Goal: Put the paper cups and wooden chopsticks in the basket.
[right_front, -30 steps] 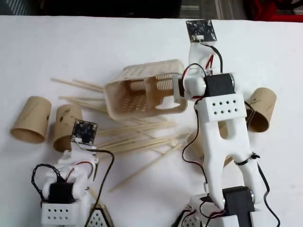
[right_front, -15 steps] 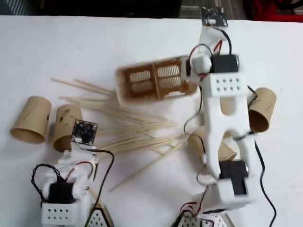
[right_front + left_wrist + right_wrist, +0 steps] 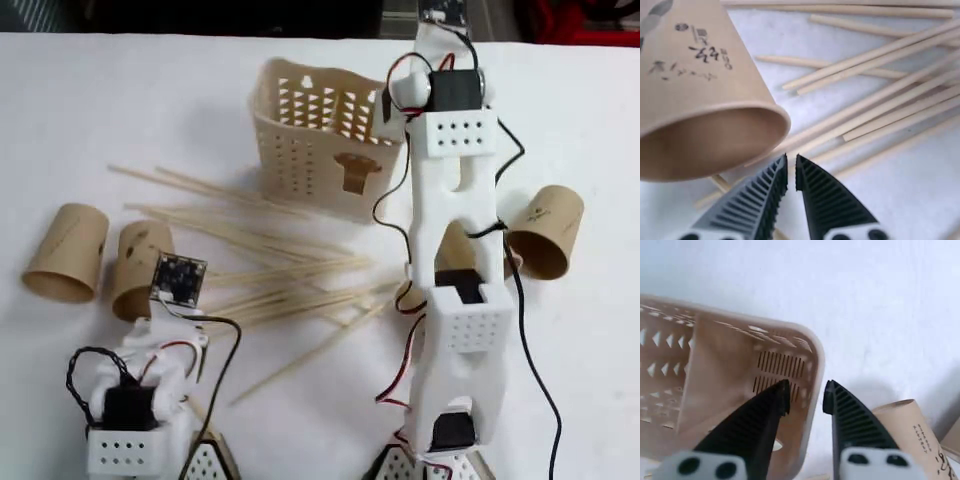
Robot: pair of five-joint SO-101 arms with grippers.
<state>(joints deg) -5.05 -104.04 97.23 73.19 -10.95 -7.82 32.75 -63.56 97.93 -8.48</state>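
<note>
The cream slotted basket [image 3: 320,140] stands upright at the back of the table. My right gripper [image 3: 806,390] is shut on the basket [image 3: 730,355], one finger inside its wall and one outside. Wooden chopsticks [image 3: 270,280] lie scattered across the middle of the table. Two paper cups [image 3: 65,252] [image 3: 140,265] lie on their sides at the left, and another paper cup [image 3: 545,230] lies right of the right arm. My left gripper [image 3: 791,162] is shut with nothing in it, just beside the open mouth of a lying paper cup [image 3: 705,100], above chopsticks [image 3: 875,100].
A further cup [image 3: 458,248] lies partly hidden under the right arm [image 3: 455,250], near the basket's corner. The left arm [image 3: 130,400] sits low at the front left. The white table [image 3: 150,100] has bare room at the back left.
The right arm has stretched toward the back, turning the basket from lying on its side to standing upright. The left arm has kept still.
</note>
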